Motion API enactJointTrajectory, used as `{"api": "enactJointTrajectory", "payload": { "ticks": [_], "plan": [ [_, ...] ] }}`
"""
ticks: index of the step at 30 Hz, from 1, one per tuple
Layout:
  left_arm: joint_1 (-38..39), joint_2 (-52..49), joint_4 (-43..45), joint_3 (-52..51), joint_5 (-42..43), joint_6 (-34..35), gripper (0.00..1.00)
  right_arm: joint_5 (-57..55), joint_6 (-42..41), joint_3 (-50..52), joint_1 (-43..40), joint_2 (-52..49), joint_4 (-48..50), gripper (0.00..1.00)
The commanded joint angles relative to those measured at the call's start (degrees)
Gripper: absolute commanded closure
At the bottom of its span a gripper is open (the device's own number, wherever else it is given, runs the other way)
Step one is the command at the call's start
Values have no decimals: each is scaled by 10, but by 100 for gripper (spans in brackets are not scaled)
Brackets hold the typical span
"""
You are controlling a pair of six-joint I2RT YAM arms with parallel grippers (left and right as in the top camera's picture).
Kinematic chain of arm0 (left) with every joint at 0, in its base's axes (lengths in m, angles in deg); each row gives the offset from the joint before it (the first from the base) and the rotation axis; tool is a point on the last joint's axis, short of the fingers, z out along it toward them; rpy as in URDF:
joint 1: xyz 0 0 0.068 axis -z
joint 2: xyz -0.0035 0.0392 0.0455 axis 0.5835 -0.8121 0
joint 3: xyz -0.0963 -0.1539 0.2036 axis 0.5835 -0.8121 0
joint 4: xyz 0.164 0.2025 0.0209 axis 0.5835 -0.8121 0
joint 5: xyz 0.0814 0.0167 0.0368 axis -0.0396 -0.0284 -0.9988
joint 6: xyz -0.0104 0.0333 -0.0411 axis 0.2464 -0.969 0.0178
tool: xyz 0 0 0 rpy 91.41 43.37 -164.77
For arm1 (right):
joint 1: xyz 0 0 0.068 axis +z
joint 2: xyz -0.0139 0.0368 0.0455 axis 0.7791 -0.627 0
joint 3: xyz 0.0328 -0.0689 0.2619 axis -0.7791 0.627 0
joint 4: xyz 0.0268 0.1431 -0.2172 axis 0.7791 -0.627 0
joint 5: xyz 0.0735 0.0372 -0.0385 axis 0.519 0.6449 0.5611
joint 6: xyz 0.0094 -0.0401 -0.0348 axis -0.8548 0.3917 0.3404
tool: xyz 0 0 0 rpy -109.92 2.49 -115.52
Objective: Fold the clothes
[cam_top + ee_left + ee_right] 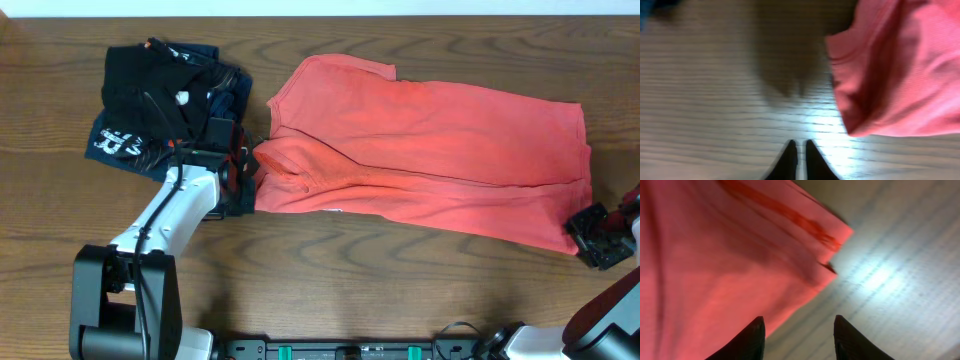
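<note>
The wooden table [400, 280] fills the overhead view. The coral-red T-shirt [430, 150] lies flat across its middle and right part as a long band. One sleeve points to the far left, and a layer of cloth is folded over along the near left side.

At the far left of the table sits a pile of dark clothes: a black garment [150, 80] on top of a navy garment [120, 140] with white lettering. The pile is just beside the shirt's left end.

The left gripper [238, 165] sits at the shirt's left edge, between the shirt and the dark pile. In its wrist view the fingers [790, 160] are clenched almost together over bare wood with nothing between them, and the shirt [900, 65] is off to their right.

The right gripper [600, 235] is at the shirt's near right corner. Its fingers [845, 337] are spread and released, and the shirt's corner [715, 255] lies just ahead of them.
</note>
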Motion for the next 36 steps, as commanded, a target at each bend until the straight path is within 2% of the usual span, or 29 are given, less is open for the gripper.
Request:
{"api": "enactJointTrajectory", "payload": {
  "ticks": [1, 3, 5, 12, 16, 19, 23, 26, 29, 32, 36],
  "plan": [
    [0, 6, -1, 6, 80, 7, 73, -60, -16, 19, -5, 8, 0, 56],
    [0, 6, -2, 6, 113, 8, 62, -73, -25, 28, -6, 8, 7, 57],
    [0, 6, -1, 6, 139, 8, 57, -78, -29, 42, -6, 8, 24, 59],
    [0, 6, -1, 5, 152, 8, 54, -77, -43, 99, -6, 8, 102, 70],
    [0, 6, -2, 3, 152, 7, 54, -77, -44, 102, -6, 8, 111, 78],
    [0, 6, -2, -2, 152, 8, 54, -77, -43, 102, -6, 8, 122, 77],
    [0, 6, 1, -10, 152, 7, 54, -67, -43, 101, -6, 8, 136, 66],
    [0, 6, 1, -13, 151, 7, 54, -33, -37, 101, -8, 8, 141, 67],
    [0, 6, 3, -13, 151, 7, 54, 57, 19, 100, -15, 9, 157, 68],
    [0, 6, 5, -13, 151, 7, 54, 120, 39, 97, -28, 9, 155, 67],
    [0, 6, 5, -14, 151, 7, 54, 133, 38, 97, -54, 10, 140, 66]
  ]
}}
